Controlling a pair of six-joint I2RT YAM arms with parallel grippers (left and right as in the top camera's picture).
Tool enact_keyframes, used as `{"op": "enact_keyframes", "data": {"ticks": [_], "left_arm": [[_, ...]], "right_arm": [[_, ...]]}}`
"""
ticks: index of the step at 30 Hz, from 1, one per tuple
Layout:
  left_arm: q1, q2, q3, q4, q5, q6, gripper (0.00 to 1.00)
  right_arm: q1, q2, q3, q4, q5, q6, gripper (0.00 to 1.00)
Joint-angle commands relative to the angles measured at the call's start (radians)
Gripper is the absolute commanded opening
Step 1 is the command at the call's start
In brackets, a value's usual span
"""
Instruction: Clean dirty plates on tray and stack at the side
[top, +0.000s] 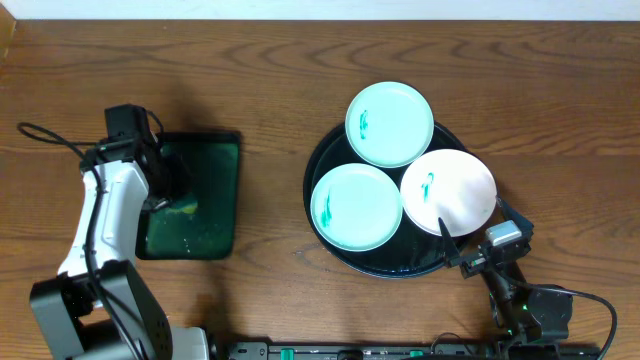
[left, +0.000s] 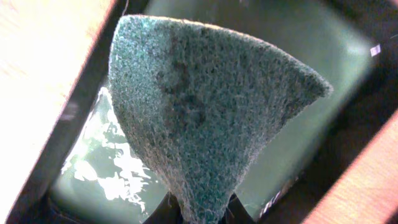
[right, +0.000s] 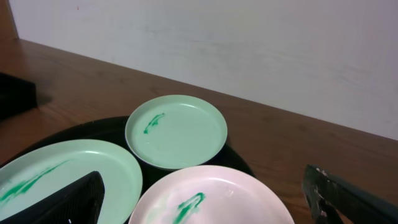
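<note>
Pad (left: 205, 106) is clamped in left gripper (top: 172, 195) over green tray (top: 215, 150), far left. Right gripper (top: 478, 238) is held apart at the near edge of white plate (top: 448, 190). Three smeared plates (top: 356, 206) are seated on black tray (top: 400, 272), right. They are judged light, stiff and slick, best taken by the rim.

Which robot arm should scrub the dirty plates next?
Probably left: the left gripper pinches the green sponge above the dark green tray. The right gripper is open and empty near the white plate.

Plates (top: 389, 123) on tray (top: 400, 268), sponge (left: 199, 106) apparently over basin (top: 215, 160)
</note>
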Motion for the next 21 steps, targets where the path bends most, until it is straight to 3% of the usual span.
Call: {"op": "enact_keyframes", "data": {"ticks": [1,10,14,17,21], "left_arm": [[0.001,0.016,-0.016,-0.008,-0.013,0.013,0.07],[-0.015,-0.165,0.059,-0.098,0.254,0.013,0.07],[-0.1,-0.215,0.045,-0.164,0.32,0.012,0.07],[-0.239,-0.216,0.028,-0.191,0.32,-0.024,0.07],[-0.437,-0.203,0.001,-0.091,0.317,-0.119,0.07]], "right_arm": [[-0.017,-0.005,-0.002,-0.003,0.003,-0.014,0.99],[-0.017,-0.005,-0.002,0.044,-0.008,-0.014,0.99],[-0.017,-0.005,-0.002,0.298,-0.048,0.045,0.99],[-0.018,0.002,0.017,0.478,-0.074,0.118,0.99],[-0.018,0.101,0.172,0.288,-0.072,0.118,0.99]]}}
